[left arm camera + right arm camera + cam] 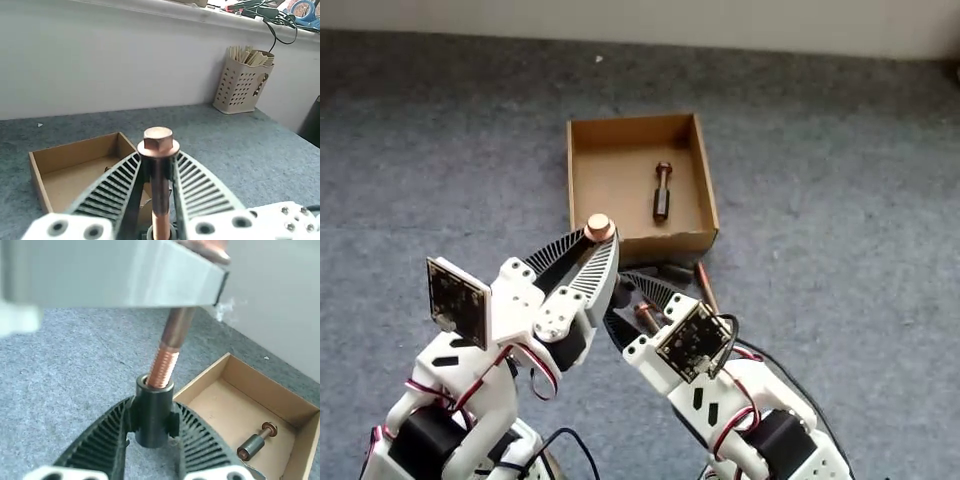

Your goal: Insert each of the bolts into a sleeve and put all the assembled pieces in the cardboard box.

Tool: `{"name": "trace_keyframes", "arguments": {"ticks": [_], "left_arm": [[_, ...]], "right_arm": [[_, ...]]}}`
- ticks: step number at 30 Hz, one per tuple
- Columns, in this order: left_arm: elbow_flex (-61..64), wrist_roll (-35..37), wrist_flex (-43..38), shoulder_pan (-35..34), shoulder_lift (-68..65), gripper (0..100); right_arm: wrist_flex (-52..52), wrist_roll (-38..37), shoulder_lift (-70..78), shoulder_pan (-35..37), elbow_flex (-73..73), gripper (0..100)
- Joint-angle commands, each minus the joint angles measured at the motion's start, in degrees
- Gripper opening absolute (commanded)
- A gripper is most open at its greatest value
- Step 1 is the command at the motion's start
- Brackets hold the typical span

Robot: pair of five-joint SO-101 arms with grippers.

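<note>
We see the left gripper (158, 161) clenched on a copper bolt (159, 175), which stands upright between its two ribbed fingers (112, 195). The six-sided head sits just above the fingertips and the shaft goes down between them. The right gripper (152, 414) is grasping a black sleeve (152, 416) between its own fingers (107, 442), also upright, with the open end a little above the fingertips. The threaded end of the bolt is inside this opening, while a good part of the thread is outside, above the rim of the sleeve. The cardboard box (580, 170) lies beyond both pairs of fingertips, and from the high view the head of the bolt appears over its near wall. Inside the box there is one assembled piece (662, 192), a bolt sitting in its sleeve, lying flat on the bottom and well apart from all the fingers. On the grey carpet (840, 200), just beside the right fingers and between them and the near wall of the box, a thin copper bolt (706, 287) is lying. A dark piece (672, 271) lies near it, and we cannot tell for sure if this is a sleeve. Far beyond the left fingers, a pale basket with holes (242, 85), full of wooden sticks, stands on the carpet against the light wall (100, 55).
</note>
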State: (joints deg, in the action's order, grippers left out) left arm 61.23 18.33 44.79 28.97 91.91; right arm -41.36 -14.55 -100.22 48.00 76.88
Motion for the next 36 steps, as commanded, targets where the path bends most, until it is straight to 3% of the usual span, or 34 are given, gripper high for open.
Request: {"name": "trace_keyframes", "arguments": {"ticks": [1, 16, 25, 31, 36], "left_arm": [[0.1, 0.4, -0.8, -0.8, -0.2, 0], [2.9, -3.2, 0.7, -0.5, -0.2, 0], [5.1, -9.6, 1.0, 6.1, -0.2, 0], [5.3, -10.5, 1.0, 6.7, -0.2, 0], [5.3, -10.3, 1.3, 6.5, -0.2, 9]], "right_arm": [[-0.1, -0.4, -1.7, 0.7, -1.1, 0.5], [2.0, 3.4, -1.8, -7.3, -1.3, 0.5], [2.6, 3.5, -1.8, -8.9, -1.3, 0.5], [2.4, 3.6, -1.8, -11.2, -1.2, 0.5], [2.4, 3.6, -1.8, -11.2, -1.1, 0.5]]}}
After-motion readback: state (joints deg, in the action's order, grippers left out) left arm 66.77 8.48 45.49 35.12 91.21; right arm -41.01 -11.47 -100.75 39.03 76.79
